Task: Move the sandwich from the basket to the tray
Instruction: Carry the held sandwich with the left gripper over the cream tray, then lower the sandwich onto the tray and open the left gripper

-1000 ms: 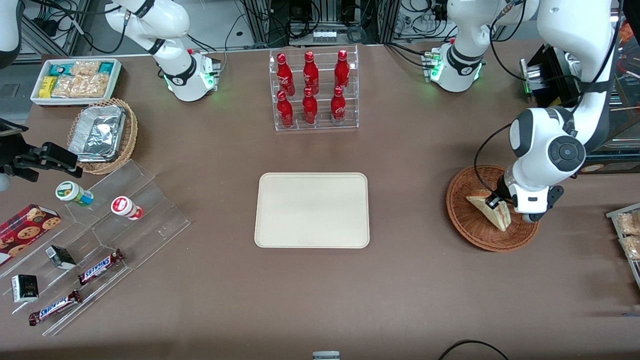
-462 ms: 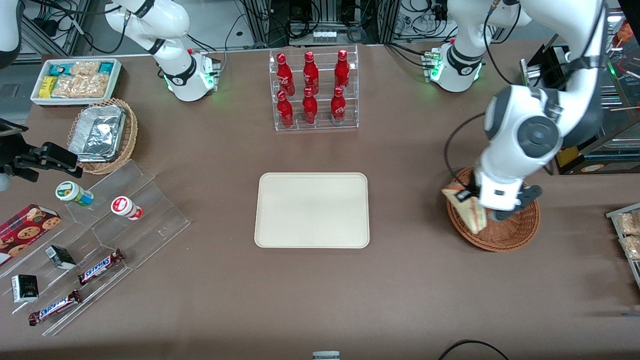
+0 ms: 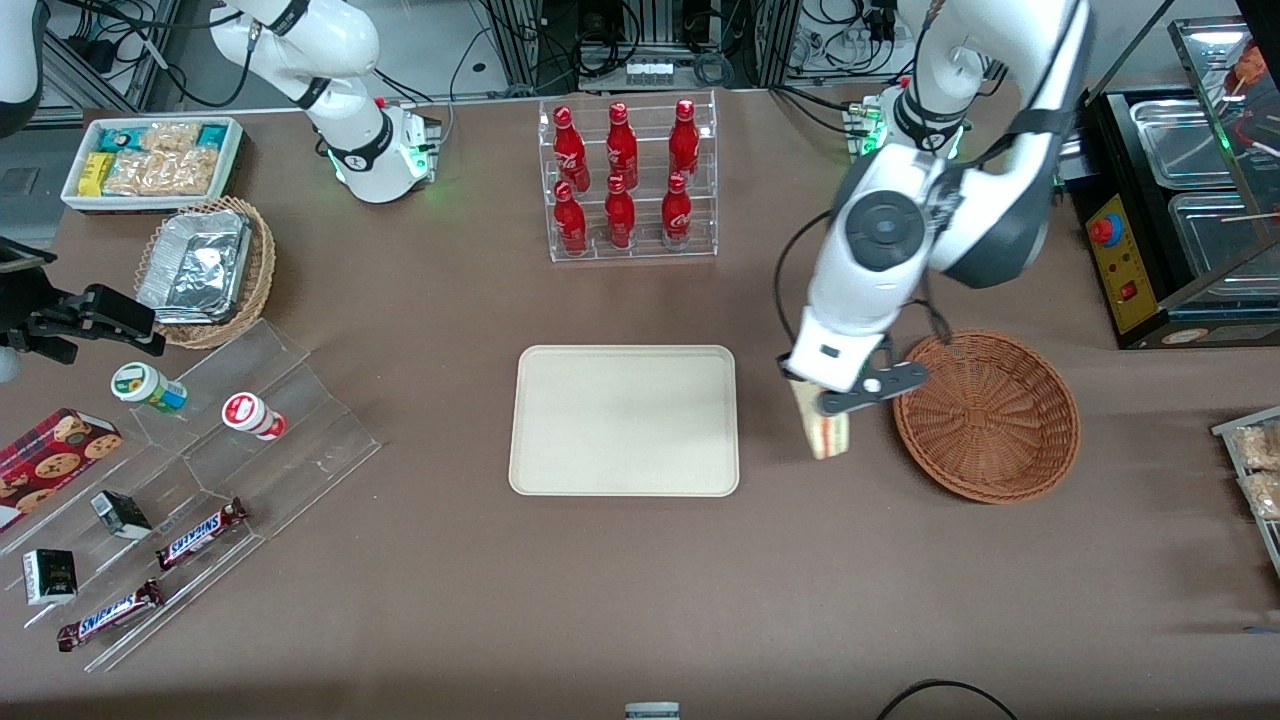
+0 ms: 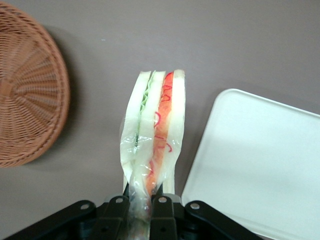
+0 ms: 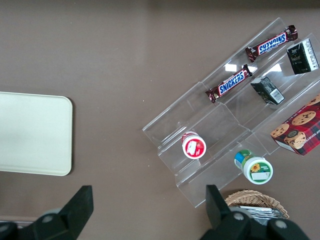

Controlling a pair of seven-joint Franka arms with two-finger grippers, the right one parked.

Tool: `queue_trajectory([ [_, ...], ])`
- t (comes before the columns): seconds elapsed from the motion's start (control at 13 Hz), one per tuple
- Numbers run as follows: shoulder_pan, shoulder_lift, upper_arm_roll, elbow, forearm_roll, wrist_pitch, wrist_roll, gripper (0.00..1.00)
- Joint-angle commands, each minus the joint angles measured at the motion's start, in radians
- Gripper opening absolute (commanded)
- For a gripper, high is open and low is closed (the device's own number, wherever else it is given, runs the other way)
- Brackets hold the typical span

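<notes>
The sandwich hangs in the air rather than lying on anything — a plastic-wrapped wedge dangling point-down over bare table, in the gap between the tray and the basket. The gripper sits just above it, jaws clenched on the wedge's upper end; the wrist view shows the two black fingers pinching the wrap and bread together, so the layers bulge apart below the pinch.

It looks light and soft. The bread will likely give under pressure, and the clear film looks slippery, so I judge a firm but not crushing pinch across the flat faces to be the right hold — squeezing along the cut edge would probably push the red and green filling out. Held at one end as it is, the free end may swing on a quick sideways move, and the wedge could slide inside its wrap.

The tray lies flat and bare, toward the parked arm's end from the sandwich, its near rim a touch closer to the front camera than the wedge's tip. The basket, toward the working arm's end, holds nothing that I can see.

Farther from the camera stands a clear rack of red bottles, well apart from all of this.
</notes>
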Motion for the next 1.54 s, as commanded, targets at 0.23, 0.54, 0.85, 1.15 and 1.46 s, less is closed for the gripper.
queue_trajectory([
  [0.23, -0.112, 0.195, -0.005, 0.125, -0.006, 0.058, 0.022, 0.04],
  [0.54, -0.15, 0.263, -0.009, 0.127, -0.008, 0.158, 0.008, 0.04],
  [0.85, -0.17, 0.318, -0.014, 0.144, -0.006, 0.221, 0.005, 0.04],
  [1.15, -0.181, 0.349, -0.014, 0.144, 0.0, 0.278, -0.012, 0.04],
  [1.46, -0.192, 0.37, -0.014, 0.142, 0.009, 0.318, -0.043, 0.04],
])
